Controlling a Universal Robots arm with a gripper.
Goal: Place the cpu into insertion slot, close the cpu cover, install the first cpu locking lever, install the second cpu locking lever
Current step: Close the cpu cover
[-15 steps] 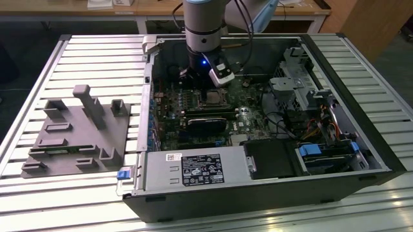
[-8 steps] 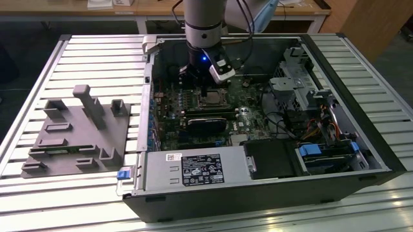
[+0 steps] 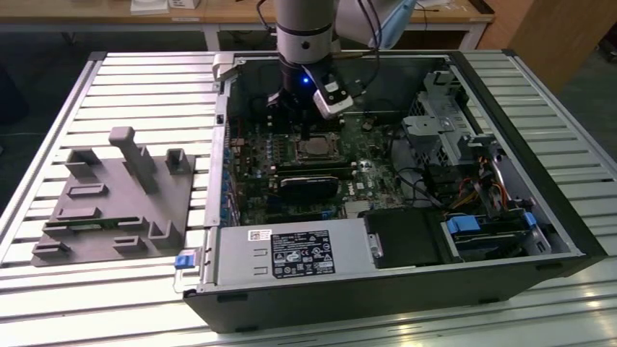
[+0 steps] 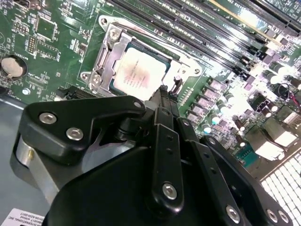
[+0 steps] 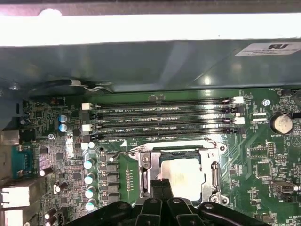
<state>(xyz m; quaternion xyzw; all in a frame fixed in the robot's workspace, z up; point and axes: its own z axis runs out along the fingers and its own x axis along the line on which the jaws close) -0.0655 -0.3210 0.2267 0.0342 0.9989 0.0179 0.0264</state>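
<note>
The cpu [image 4: 140,73] [image 5: 186,173] [image 3: 316,150], pale and silvery, lies flat in the insertion slot [image 3: 316,139] on the green board. The cpu cover [image 4: 106,59] [image 5: 146,162], a silvery frame, lies down around it with the chip showing through its window. My gripper [image 4: 162,93] [image 5: 162,186] [image 3: 303,129] hangs just over the socket's edge with its black fingers pressed together and nothing visible between them. A thin wire lever [image 5: 123,153] runs along one side of the socket. A small hooked lever end [image 4: 177,84] stands right beside my fingertips.
Long black memory slots [image 5: 160,117] run beside the socket, with a row of capacitors [image 5: 89,179] and a coin battery [image 5: 281,123] nearby. The case walls surround the board. A grey power-supply box [image 3: 289,253] sits at the front, and a grey fixture [image 3: 115,195] on the exterior view's left.
</note>
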